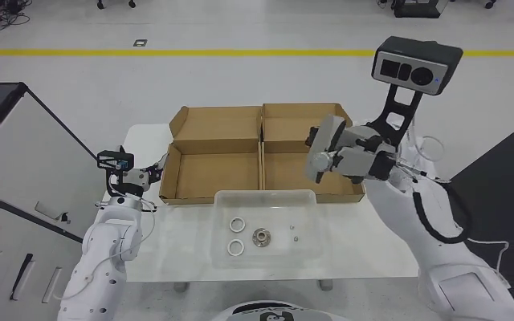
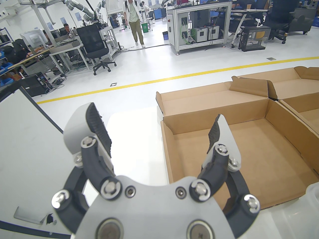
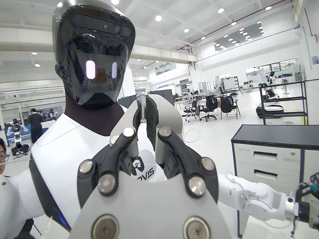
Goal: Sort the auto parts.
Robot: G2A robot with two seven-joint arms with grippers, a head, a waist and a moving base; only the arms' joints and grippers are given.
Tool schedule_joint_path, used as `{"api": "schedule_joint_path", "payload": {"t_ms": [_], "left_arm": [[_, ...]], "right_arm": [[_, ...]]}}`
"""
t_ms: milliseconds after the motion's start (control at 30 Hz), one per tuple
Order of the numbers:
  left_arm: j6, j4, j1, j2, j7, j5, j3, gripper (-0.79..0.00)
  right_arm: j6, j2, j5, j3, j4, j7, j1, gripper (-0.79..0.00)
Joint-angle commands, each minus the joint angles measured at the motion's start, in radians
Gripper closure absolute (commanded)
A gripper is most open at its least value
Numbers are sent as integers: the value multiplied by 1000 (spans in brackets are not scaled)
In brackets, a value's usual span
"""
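My right gripper point(image 1: 319, 154) hangs raised above the right cardboard box point(image 1: 287, 172), turned back toward the robot. In the right wrist view it point(image 3: 144, 105) is shut on a small threaded metal bolt point(image 3: 142, 110), which stands upright between the pads. My left gripper point(image 1: 155, 173) is just off the left side of the left cardboard box point(image 1: 213, 175); in its own view it point(image 2: 155, 115) is open with nothing in it. A clear plastic tray point(image 1: 265, 196) in front of the boxes holds two white rings point(image 1: 238, 224), a round metal flange point(image 1: 260, 236) and two small metal pieces.
Both boxes have their flaps folded back and bare floors; the left box point(image 2: 236, 150) lies to the right of my left gripper, with the right box point(image 2: 294, 85) beyond it. A tilted white panel point(image 1: 40, 152) stands left of the table.
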Motion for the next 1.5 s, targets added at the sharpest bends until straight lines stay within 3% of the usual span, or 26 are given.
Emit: {"api": "schedule_joint_path", "payload": {"t_ms": [0, 433, 1333, 1467], "left_arm": [[0, 0, 0, 0, 0, 0, 0, -785], [0, 0, 0, 0, 0, 0, 0, -785], [0, 0, 0, 0, 0, 0, 0, -785], [0, 0, 0, 0, 0, 0, 0, -785]], "right_arm": [[-17, -5, 42, -5, -1, -7, -6, 0], [-44, -27, 146, -2, 8, -16, -36, 0], [-44, -27, 146, -2, 8, -16, -36, 0], [1, -23, 93, 39, 11, -30, -64, 0]]}}
